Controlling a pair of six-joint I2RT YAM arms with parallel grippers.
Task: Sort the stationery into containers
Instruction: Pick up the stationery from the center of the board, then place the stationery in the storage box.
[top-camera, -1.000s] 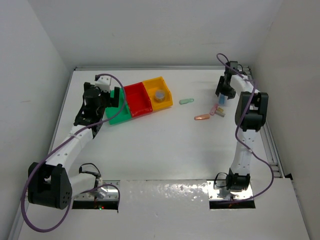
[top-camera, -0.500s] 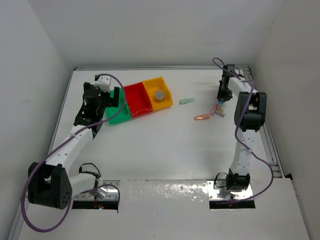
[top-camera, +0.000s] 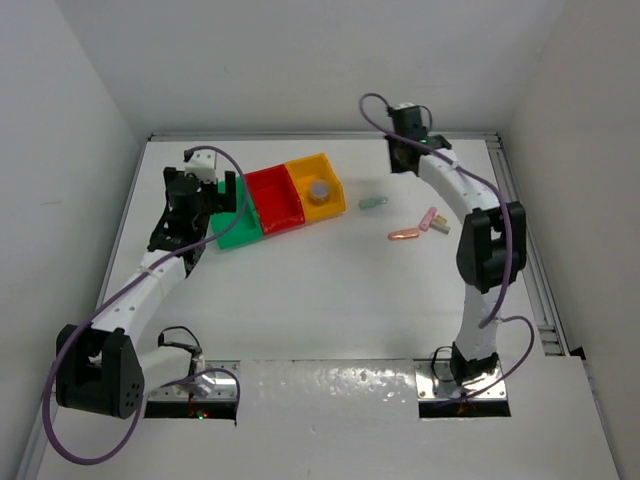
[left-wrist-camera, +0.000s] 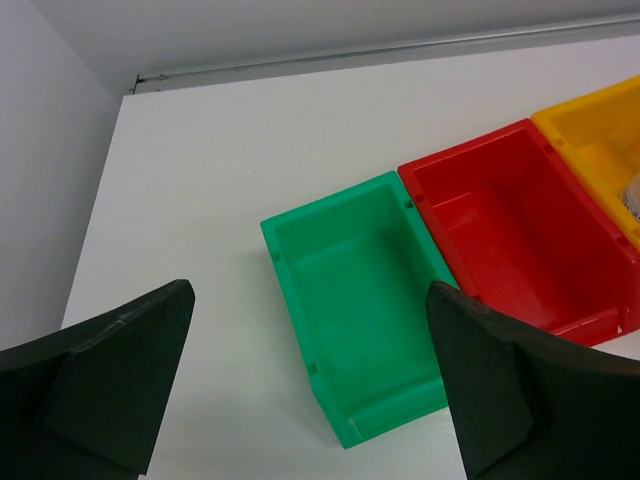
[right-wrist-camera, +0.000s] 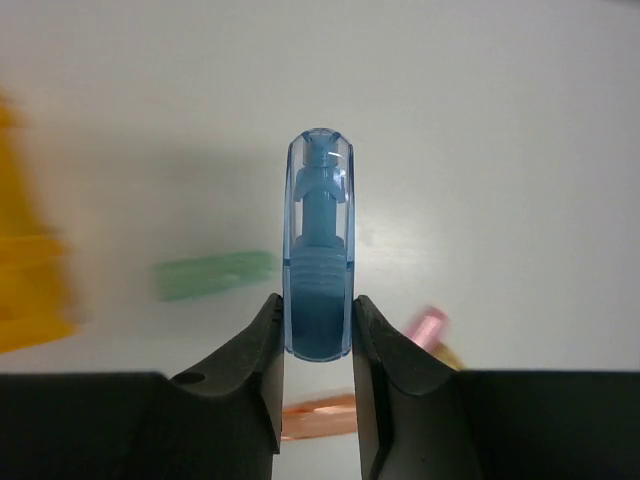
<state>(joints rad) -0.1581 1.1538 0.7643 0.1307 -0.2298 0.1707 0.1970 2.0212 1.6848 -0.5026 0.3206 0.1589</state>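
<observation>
My right gripper (top-camera: 405, 152) is raised over the back of the table. In the right wrist view it (right-wrist-camera: 318, 305) is shut on a blue oblong piece (right-wrist-camera: 319, 240), held upright. Below it lie a pale green piece (right-wrist-camera: 213, 275), a pink piece (right-wrist-camera: 428, 327) and an orange piece (right-wrist-camera: 320, 418), all blurred. From above, the pale green piece (top-camera: 373, 203), orange piece (top-camera: 403, 235), pink piece (top-camera: 430, 216) and tan block (top-camera: 442, 228) lie on the table. The green bin (top-camera: 238, 232), red bin (top-camera: 275, 197) and yellow bin (top-camera: 318, 170) stand in a row; a grey roll (top-camera: 319, 188) is in the yellow one. My left gripper (top-camera: 205, 190) is open and empty above the green bin (left-wrist-camera: 360, 300).
White walls close in the table at the back and both sides. A metal rail (top-camera: 530, 250) runs along the right edge. The red bin (left-wrist-camera: 520, 230) and yellow bin (left-wrist-camera: 600, 140) show beside the green one in the left wrist view.
My right arm has swung from the right side to the back middle, carrying the blue piece up and leftward. The left arm has hardly moved.
</observation>
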